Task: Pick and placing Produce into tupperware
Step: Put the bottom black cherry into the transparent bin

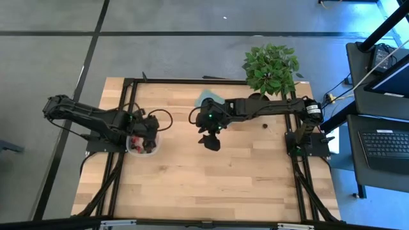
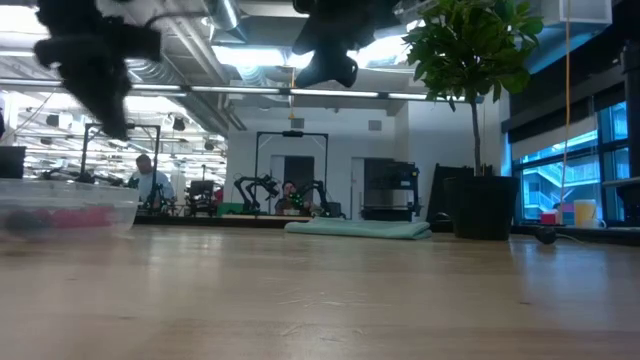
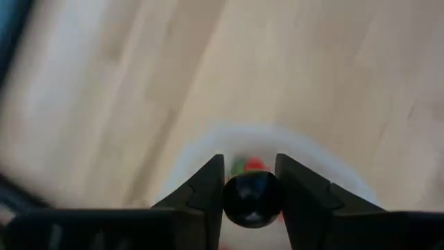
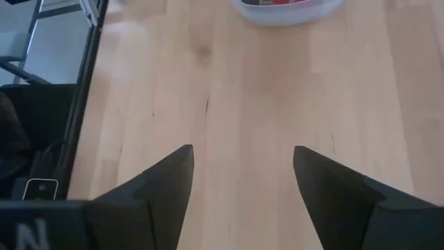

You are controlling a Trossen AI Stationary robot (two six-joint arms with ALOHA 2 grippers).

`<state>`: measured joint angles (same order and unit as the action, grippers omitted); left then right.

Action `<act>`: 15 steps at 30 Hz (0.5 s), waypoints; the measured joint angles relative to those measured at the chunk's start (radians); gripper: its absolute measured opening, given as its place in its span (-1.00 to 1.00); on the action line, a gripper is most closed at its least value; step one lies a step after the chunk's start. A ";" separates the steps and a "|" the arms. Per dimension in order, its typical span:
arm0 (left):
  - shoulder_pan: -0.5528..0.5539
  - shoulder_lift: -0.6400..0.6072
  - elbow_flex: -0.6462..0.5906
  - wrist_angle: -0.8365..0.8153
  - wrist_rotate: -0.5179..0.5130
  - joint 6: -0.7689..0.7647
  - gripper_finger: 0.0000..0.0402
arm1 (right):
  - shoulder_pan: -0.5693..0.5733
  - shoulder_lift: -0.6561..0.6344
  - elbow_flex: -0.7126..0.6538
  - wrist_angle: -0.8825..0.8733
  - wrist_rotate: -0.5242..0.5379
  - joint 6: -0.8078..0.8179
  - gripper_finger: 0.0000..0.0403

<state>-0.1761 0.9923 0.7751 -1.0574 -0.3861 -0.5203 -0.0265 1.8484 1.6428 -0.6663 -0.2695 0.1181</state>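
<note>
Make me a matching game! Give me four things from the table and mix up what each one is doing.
Things:
1. left hand
2. right hand
3. tub
4. plant

States:
A. open and empty, above bare wood
B. leafy green, at the table's far edge
C. squeezing a dark berry
D. clear, with red fruit inside

Pairs: 1-C, 2-A, 3-D, 4-B

You see the wooden table [image 1: 211,179] evenly and brightly lit; near the potted plant [image 2: 470,60] window light glares blue, while the left wrist view is blurred.
</note>
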 joint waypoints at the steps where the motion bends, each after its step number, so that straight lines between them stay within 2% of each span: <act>1: 0.000 0.000 -0.013 -0.017 0.021 -0.037 -0.46 | 0.000 0.000 0.000 0.001 0.000 -0.003 0.23; 5: 0.000 0.000 -0.089 -0.015 0.093 -0.114 -0.46 | 0.003 0.000 0.000 0.002 0.007 -0.019 0.23; 10: 0.000 0.001 -0.160 0.002 0.093 -0.159 -0.48 | 0.005 0.000 0.000 0.002 0.014 -0.022 0.23; 15: 0.000 0.001 -0.170 0.005 0.093 -0.159 -0.27 | 0.005 0.000 0.000 -0.006 0.014 -0.022 0.23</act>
<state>-0.1761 0.9929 0.6048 -1.0524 -0.2933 -0.6792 -0.0216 1.8484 1.6428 -0.6725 -0.2550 0.0963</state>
